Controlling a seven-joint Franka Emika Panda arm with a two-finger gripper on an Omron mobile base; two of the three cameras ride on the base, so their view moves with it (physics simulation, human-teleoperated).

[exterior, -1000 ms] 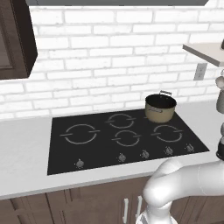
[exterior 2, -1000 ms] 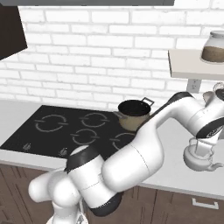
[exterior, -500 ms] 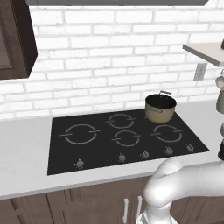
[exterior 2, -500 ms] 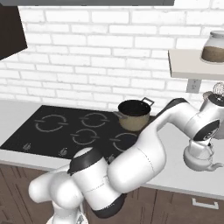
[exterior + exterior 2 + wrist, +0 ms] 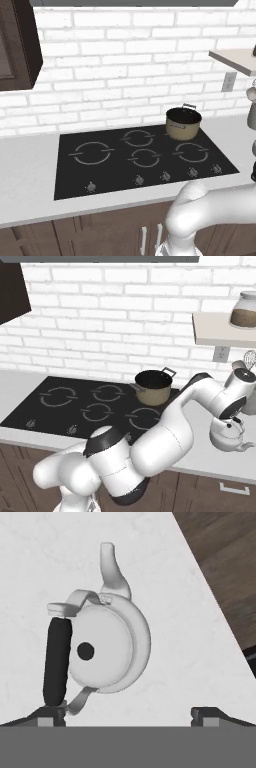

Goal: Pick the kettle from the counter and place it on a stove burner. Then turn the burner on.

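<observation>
The kettle [image 5: 107, 647] is seen from above in the hand view, silvery-white with a dark lid knob, spout pointing up and black handle [image 5: 56, 662] at its left. It stands on the light counter [image 5: 210, 458] right of the stove [image 5: 45, 413]. My gripper [image 5: 132, 717] is open, its fingertips [image 5: 50, 714] spread wide, and it hovers just above the kettle [image 5: 227, 436] without touching it. The widest burner ring [image 5: 91, 152] lies at the cooktop's left.
A tan pot [image 5: 183, 123] with a dark inside stands on the back right of the stove. Grey knobs [image 5: 165, 175] line the cooktop's front edge. A wall shelf [image 5: 220, 328] with a jar [image 5: 245, 308] hangs above the kettle. The counter edge [image 5: 215, 612] runs close beside the kettle.
The hand has come down a little toward the kettle. The kettle, the pot and the base views have stayed where they were.
</observation>
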